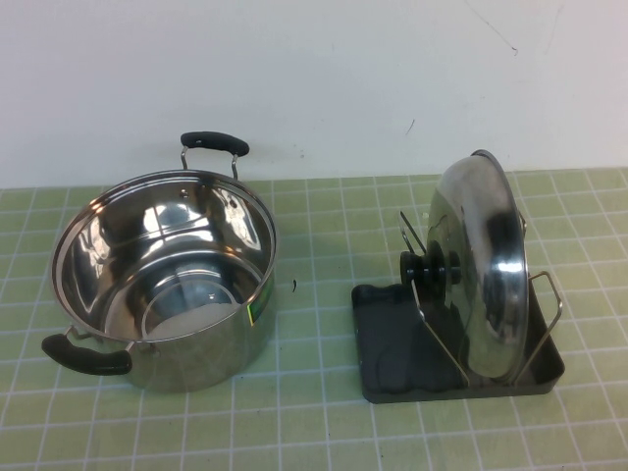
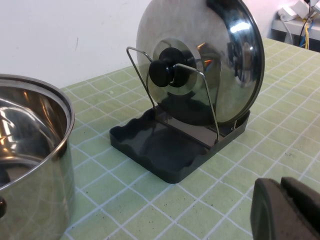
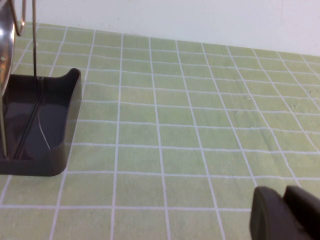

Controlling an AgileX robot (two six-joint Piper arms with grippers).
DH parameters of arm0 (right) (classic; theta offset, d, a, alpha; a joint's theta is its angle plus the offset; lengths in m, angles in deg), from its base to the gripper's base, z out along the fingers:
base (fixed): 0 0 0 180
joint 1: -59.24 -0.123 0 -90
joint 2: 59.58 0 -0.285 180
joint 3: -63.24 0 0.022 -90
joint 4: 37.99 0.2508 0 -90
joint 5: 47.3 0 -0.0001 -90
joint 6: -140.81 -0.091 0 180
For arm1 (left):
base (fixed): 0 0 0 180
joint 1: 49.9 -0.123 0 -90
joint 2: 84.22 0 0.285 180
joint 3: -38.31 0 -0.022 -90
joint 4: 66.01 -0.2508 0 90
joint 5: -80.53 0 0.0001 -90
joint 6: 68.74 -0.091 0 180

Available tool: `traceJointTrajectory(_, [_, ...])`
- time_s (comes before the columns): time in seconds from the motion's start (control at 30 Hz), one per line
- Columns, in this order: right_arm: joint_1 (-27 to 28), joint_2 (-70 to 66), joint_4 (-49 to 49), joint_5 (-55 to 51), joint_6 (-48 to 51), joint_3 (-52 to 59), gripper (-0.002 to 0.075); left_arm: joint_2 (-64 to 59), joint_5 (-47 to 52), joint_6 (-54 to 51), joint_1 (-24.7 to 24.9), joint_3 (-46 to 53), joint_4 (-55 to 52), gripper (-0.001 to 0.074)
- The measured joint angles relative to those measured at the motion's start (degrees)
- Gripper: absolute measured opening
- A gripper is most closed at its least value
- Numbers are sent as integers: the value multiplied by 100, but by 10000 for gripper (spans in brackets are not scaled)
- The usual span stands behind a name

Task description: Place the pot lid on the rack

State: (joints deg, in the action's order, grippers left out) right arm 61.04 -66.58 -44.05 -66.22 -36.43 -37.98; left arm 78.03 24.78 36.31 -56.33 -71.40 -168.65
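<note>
The shiny steel pot lid [image 1: 483,265] stands on edge in the dark grey rack [image 1: 392,358], held between the wire loops, its black knob [image 1: 429,272] facing the pot. It also shows in the left wrist view [image 2: 210,70], upright in the rack [image 2: 165,150]. The right wrist view shows one end of the rack [image 3: 45,125] and a sliver of the lid. My left gripper [image 2: 287,207] is shut and empty, low over the table in front of the rack. My right gripper [image 3: 287,212] is shut and empty, off to the rack's side. Neither gripper shows in the high view.
A deep steel pot [image 1: 165,270] with two black handles stands at the left on the green tiled tabletop [image 1: 314,422]; its rim shows in the left wrist view [image 2: 35,130]. A white wall runs along the back. Cables lie at the far corner [image 2: 300,15].
</note>
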Motion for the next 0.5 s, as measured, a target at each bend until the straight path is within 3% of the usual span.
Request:
traceJointTrajectory(0.33, [0,0,0,0,0,0,45,0,59,51,23,0,0,-2])
traceJointTrajectory(0.5, [0,0,9,-1,0,0,45,61,1295,39,326,101,513,-2])
